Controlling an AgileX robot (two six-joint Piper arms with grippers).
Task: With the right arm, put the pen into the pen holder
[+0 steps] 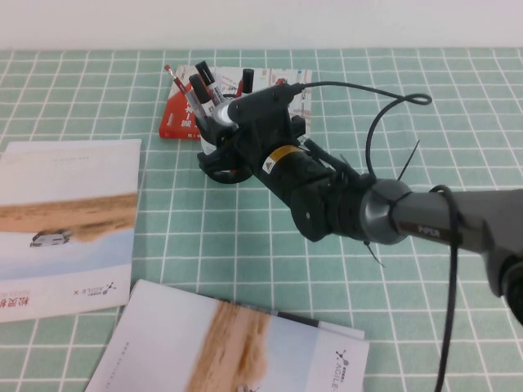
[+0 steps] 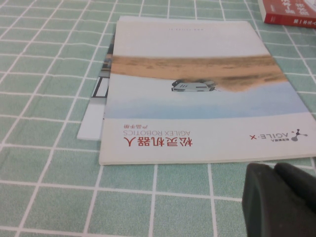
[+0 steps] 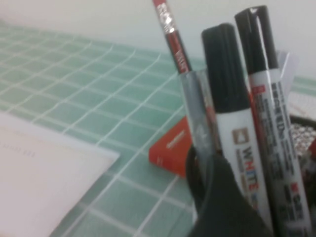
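Observation:
The black wire-mesh pen holder (image 1: 209, 147) stands at the back centre of the table, mostly hidden behind my right gripper (image 1: 222, 151). Its mesh wall shows in the right wrist view (image 3: 301, 136). The pen (image 3: 237, 143), white printed barrel and black cap, stands upright in the holder right beside my right gripper (image 3: 224, 197). A similar black-capped marker (image 3: 271, 113) and a thin red pen (image 3: 170, 34) stand next to it. Their tops show above the gripper in the high view (image 1: 203, 80). My left gripper (image 2: 279, 197) is shut and empty, low over the table by a booklet.
A red book (image 1: 176, 121) lies behind the holder. One white booklet (image 1: 65, 220) lies at the left and shows in the left wrist view (image 2: 197, 94). Another booklet (image 1: 237, 343) lies at the front. Green checked cloth (image 1: 458, 122) covers the table.

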